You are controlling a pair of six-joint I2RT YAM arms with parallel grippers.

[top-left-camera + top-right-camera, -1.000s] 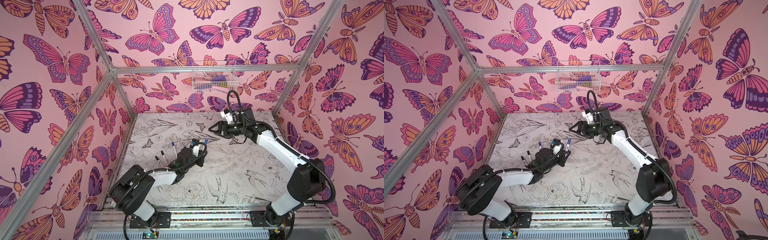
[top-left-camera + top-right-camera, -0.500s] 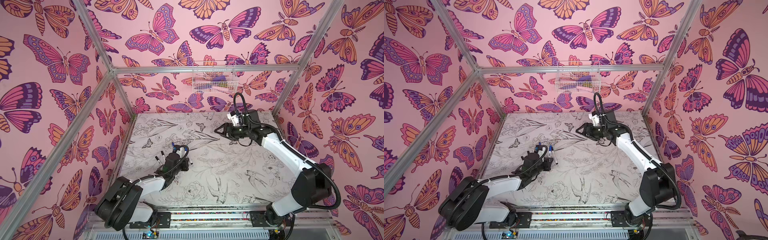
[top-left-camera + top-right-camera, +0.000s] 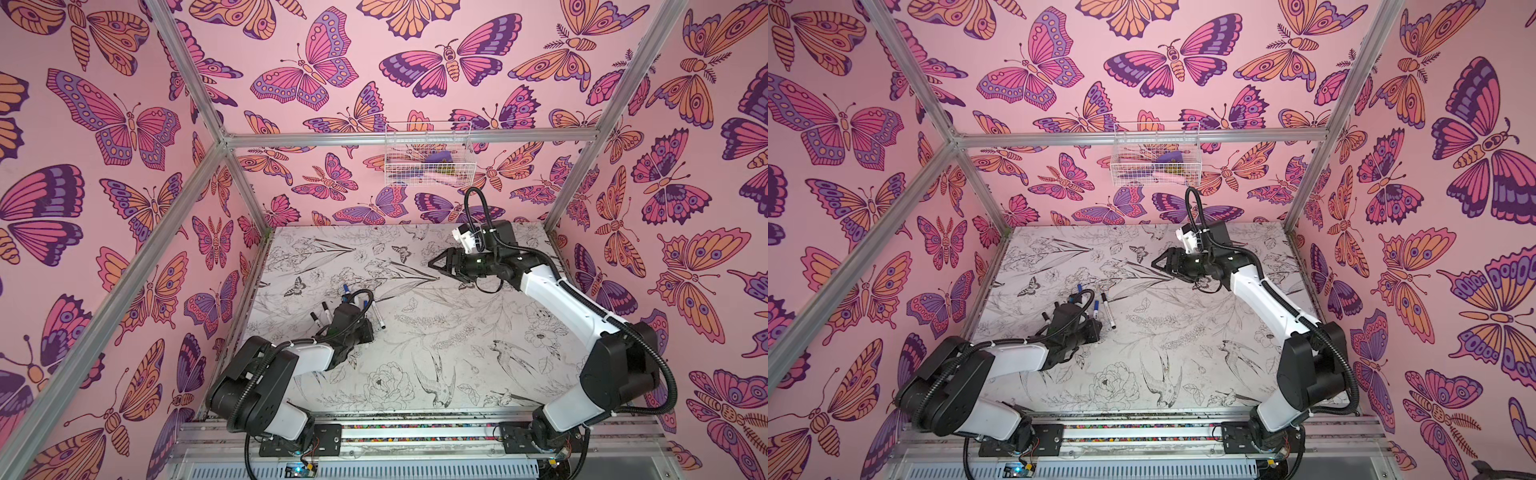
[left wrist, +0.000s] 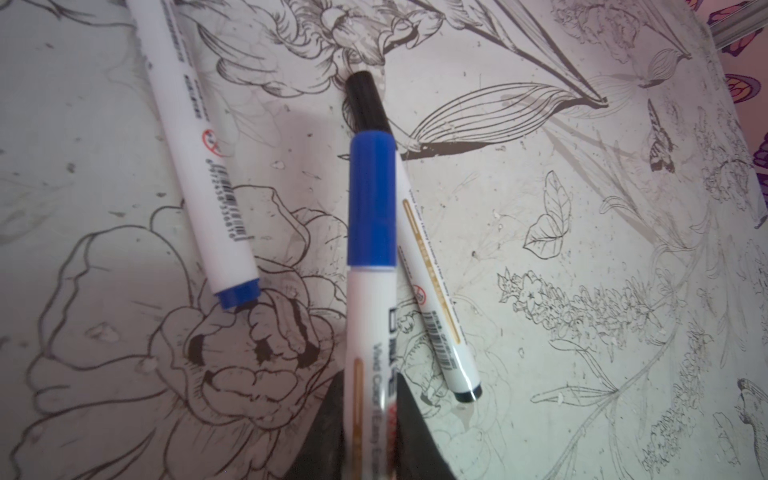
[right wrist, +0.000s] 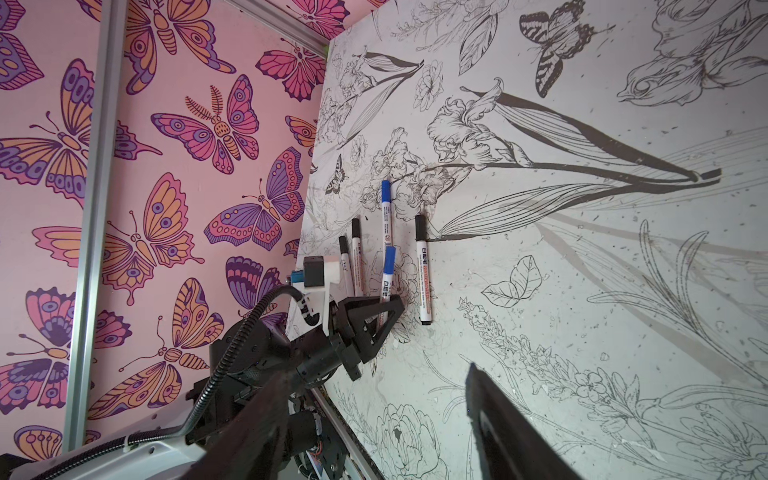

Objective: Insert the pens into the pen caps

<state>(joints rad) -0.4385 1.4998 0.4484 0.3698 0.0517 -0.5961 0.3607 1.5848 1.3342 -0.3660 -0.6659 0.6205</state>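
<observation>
Several white pens lie close together at the table's left, each wearing a cap. My left gripper [image 4: 370, 386] is shut on the barrel of a blue-capped pen [image 4: 372, 316], low over the table; its blue pen cap [image 4: 371, 199] crosses a black-capped pen [image 4: 432, 291] lying underneath. Another pen with a blue end plug [image 4: 199, 158] lies beside them. In the right wrist view the left gripper [image 5: 390, 305] and the group show: two blue-capped pens [image 5: 386, 208] and three black-capped pens [image 5: 355, 253]. My right gripper [image 3: 432, 264] hovers open and empty at the back right, also seen as the right gripper [image 3: 1154, 262].
A white wire basket [image 3: 428, 160] hangs on the back wall above the right arm. Aluminium frame posts [image 3: 245, 195] and butterfly-print walls close in the table [image 3: 457, 332] on three sides. The pens lie near the left wall.
My left arm has drawn back to the left and down with the blue-capped pen, reaching the other pens. My right gripper has shifted slightly right and stayed open.
</observation>
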